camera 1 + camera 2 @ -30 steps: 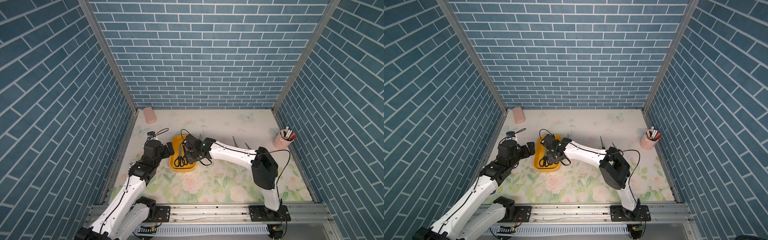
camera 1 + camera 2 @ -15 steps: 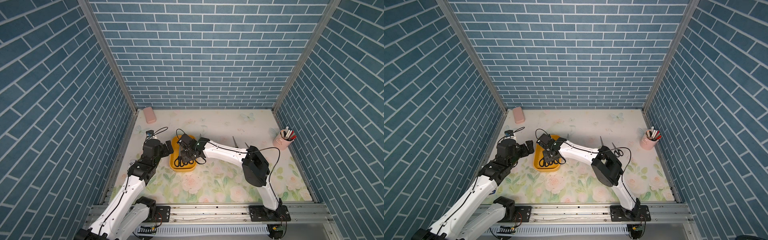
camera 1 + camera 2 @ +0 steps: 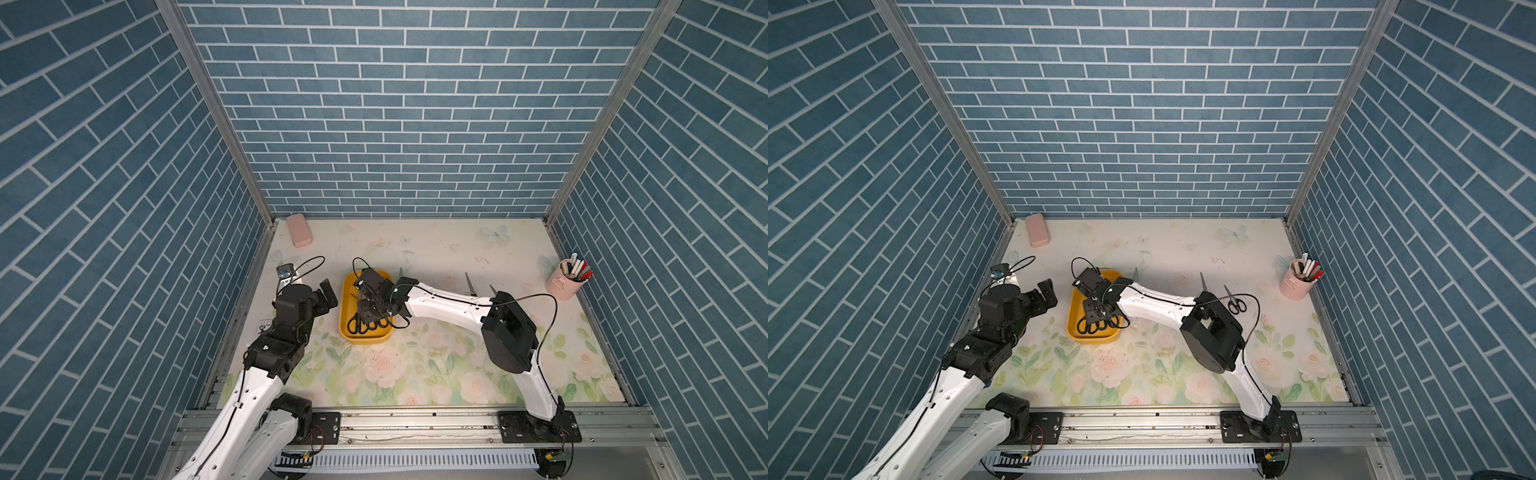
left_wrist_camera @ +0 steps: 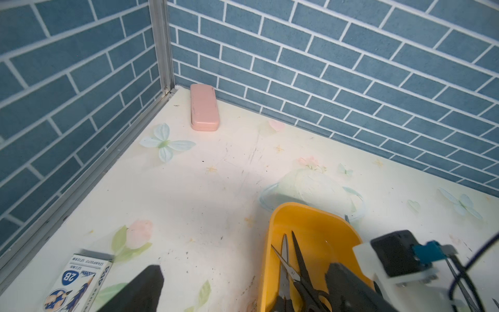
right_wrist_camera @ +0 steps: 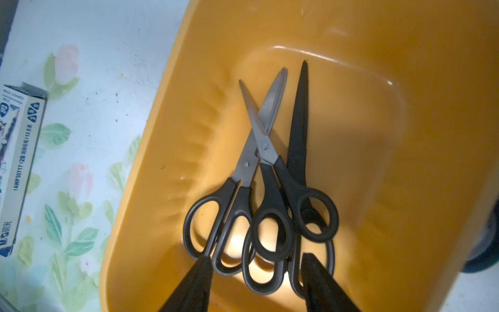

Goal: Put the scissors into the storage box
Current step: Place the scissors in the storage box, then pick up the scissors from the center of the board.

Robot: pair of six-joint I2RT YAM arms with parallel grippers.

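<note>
Three scissors (image 5: 264,147) lie crossed in the storage box (image 5: 167,135); the right hand (image 5: 255,258) hovers over their loops, jaws apart (holding nothing). Best lift straight up, snagging no handles; left hand (image 4: 243,270) sits alongside, spread wide.

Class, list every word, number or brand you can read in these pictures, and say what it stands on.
"2B": on the pencil box.
"AWP30717": on the same box.
"M&G": on that box too.
Its Chinese print and the sticker at the table edge: too small to read.
</note>
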